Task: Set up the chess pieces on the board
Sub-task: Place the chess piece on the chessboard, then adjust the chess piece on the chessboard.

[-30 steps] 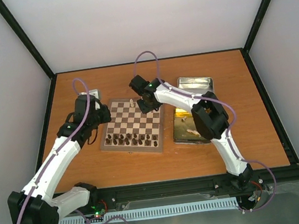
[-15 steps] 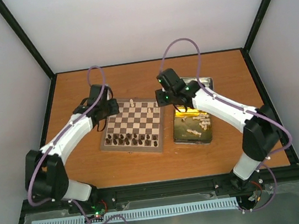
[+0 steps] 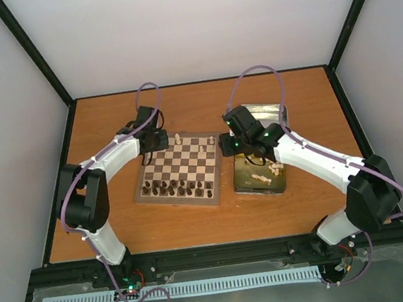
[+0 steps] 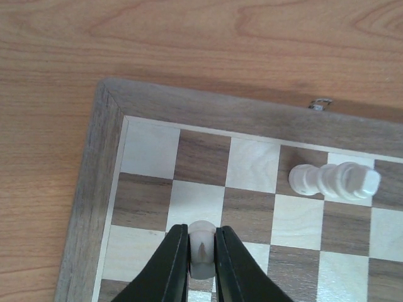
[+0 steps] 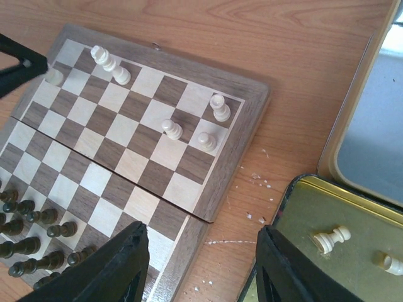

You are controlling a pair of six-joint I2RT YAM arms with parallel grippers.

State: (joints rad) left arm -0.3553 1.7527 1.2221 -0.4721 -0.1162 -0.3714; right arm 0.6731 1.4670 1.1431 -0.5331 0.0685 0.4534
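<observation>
Board corner now under left tool, clenched on cream piece; right tool released.

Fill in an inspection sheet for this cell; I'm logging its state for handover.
Surface: wooden table, white specks beside the board.
Job's things: board lies flat; few cream chess pieces on its far rows, more in the gold tin; dark brown pieces on near rows.
Clutter: silver lid behind tin.
Grippers: left gripper shut on a cream piece; right gripper open, empty.
Cables: purple cables loop high, off the board.
Surroundings: white walls, black frame.
</observation>
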